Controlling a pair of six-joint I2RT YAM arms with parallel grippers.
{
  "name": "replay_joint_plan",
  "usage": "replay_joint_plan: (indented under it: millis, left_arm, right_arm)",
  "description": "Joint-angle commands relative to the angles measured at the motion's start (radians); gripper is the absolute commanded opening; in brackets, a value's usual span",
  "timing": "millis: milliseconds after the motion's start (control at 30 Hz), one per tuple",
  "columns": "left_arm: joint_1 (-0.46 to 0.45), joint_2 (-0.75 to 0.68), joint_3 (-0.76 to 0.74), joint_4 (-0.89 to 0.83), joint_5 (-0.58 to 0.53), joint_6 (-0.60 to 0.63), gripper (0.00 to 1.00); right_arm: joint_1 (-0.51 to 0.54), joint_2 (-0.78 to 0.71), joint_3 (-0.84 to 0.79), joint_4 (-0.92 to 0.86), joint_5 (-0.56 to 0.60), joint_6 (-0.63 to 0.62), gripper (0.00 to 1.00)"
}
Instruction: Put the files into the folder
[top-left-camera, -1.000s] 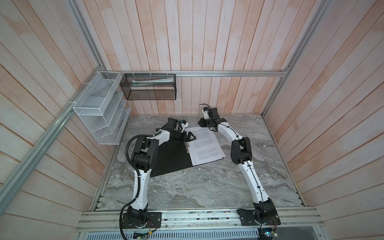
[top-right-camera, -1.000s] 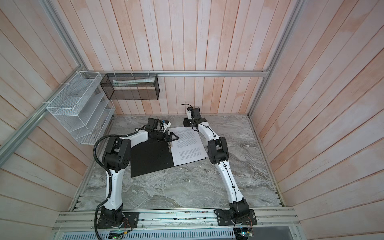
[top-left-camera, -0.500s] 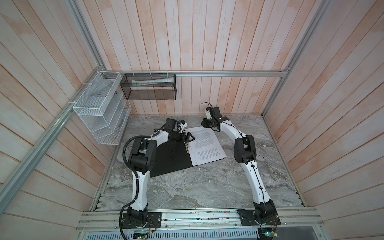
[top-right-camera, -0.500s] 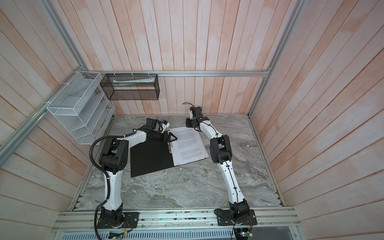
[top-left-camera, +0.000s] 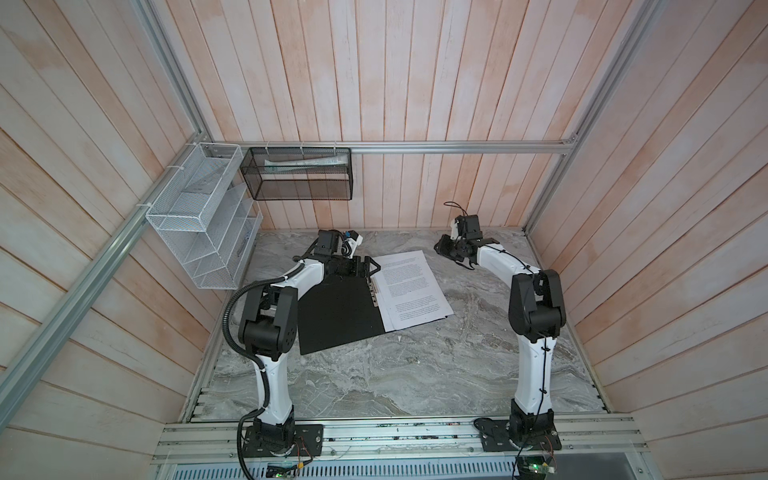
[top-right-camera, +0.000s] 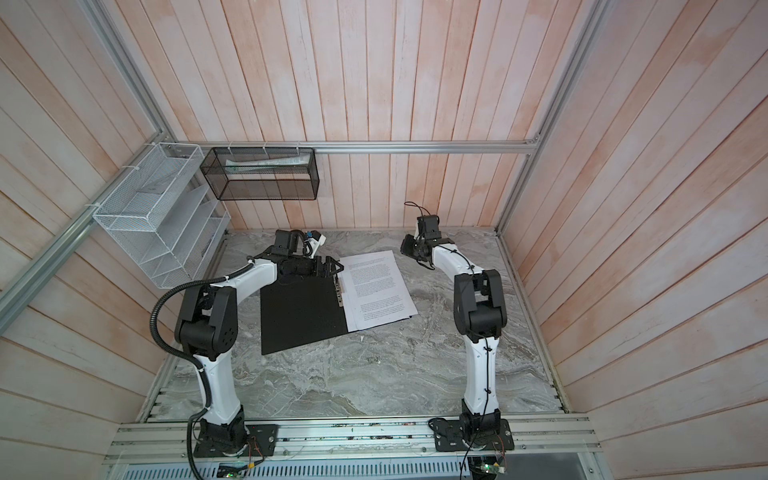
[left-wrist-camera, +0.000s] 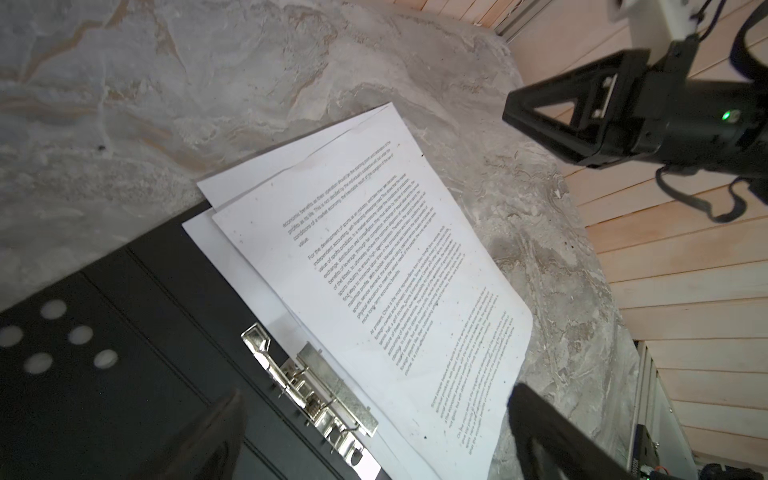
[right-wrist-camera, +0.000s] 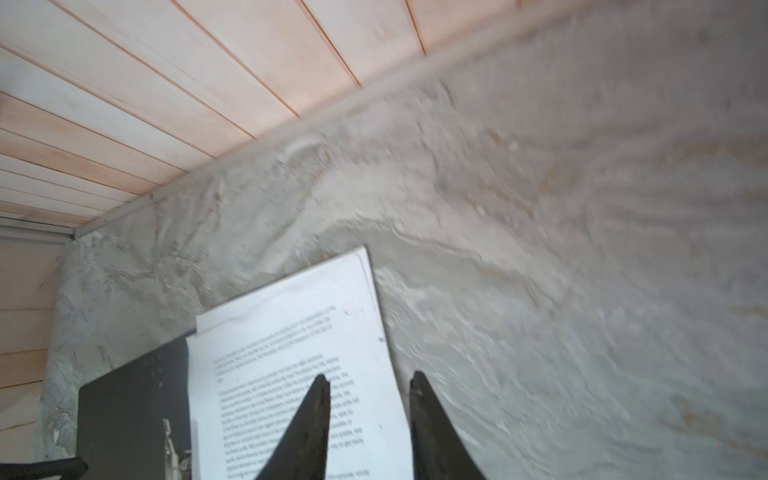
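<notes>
Files (top-left-camera: 411, 291) lie in the open folder (top-left-camera: 336, 316); your left hand (left-wrist-camera: 376, 390) and right hand (right-wrist-camera: 370, 380) gape empty; closing looks next.

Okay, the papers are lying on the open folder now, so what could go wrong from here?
1. The files are fanned, and corners stick out past the folder's far edge; closing it could crease them.
2. They seem unclamped beside the metal clip, so a nudge may slide them onto the table.
3. The open left gripper hangs right over the clip and could snag a sheet edge if it drops.
</notes>
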Motion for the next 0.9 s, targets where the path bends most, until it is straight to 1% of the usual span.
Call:
replay_joint_plan:
  millis: [0, 233, 367, 600, 700, 833, 867]
  left_arm:
    - [0.004, 0.02, -0.009, 0.012, -0.027, -0.011, 1.0]
    - [0.009, 0.025, -0.029, 0.01, -0.02, -0.033, 1.0]
    - [0.009, 0.029, -0.037, 0.001, 0.003, -0.05, 1.0]
    - [0.022, 0.032, -0.036, 0.007, -0.009, -0.04, 1.0]
    - [0.026, 0.034, -0.032, 0.005, -0.015, -0.027, 1.0]
    - [0.026, 0.033, -0.029, 0.003, -0.01, -0.021, 1.0]
    - [0.026, 0.031, -0.029, 0.001, -0.009, -0.02, 1.0]
  right_arm:
    - [-0.002, -0.044, -0.09, 0.06, -0.102, 0.074, 0.33]
    - [-0.007, -0.084, -0.235, 0.158, -0.234, 0.145, 0.33]
    - [-0.005, -0.077, -0.255, 0.162, -0.26, 0.159, 0.33]
    - [0.002, -0.091, -0.281, 0.176, -0.285, 0.16, 0.33]
    - [0.004, -0.118, -0.279, 0.163, -0.27, 0.143, 0.33]
    - [-0.001, -0.191, -0.287, 0.127, -0.147, 0.105, 0.33]
    - [-0.008, -0.198, -0.287, 0.114, -0.131, 0.101, 0.33]
